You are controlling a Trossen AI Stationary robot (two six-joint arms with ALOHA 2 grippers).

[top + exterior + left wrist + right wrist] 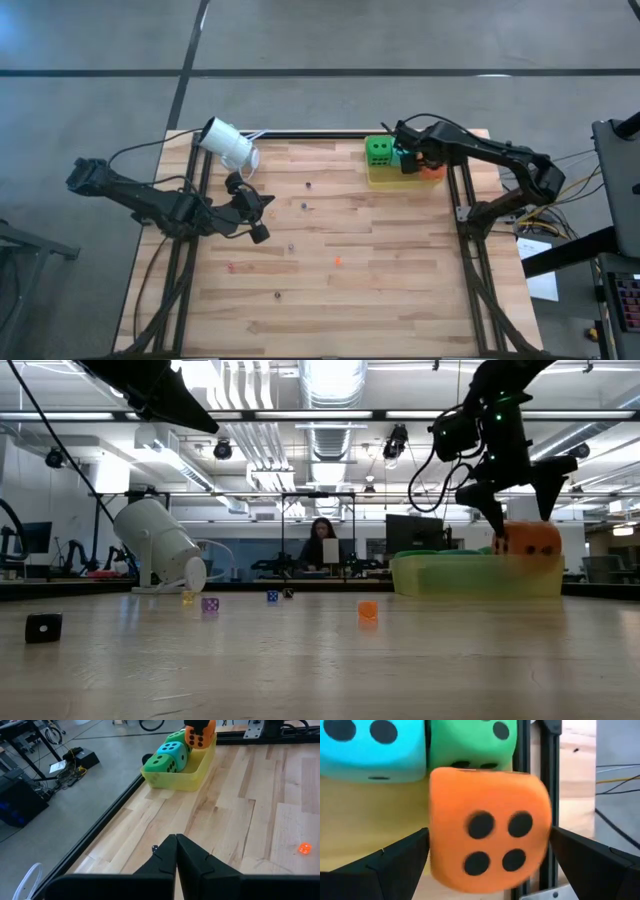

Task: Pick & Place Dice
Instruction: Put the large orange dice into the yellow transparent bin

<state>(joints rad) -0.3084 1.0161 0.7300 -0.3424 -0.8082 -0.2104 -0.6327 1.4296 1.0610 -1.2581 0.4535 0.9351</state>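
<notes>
Right hand point(487, 855) spread around orange die point(487, 827), teal die point(372, 747) beside

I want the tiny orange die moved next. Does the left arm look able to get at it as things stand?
Probably yes: the tiny orange die lies alone on bare table, nothing between it and the left pincer, which is shut and must open first.

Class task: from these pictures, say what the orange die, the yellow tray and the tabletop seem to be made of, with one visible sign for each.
Orange die: probably soft foam, matte, with rounded corners and flat printed pips.
Yellow tray: likely thin plastic, slightly see-through, with smooth walls.
Tabletop: wood, with pale joined planks, visible grain and a low sheen.
</notes>
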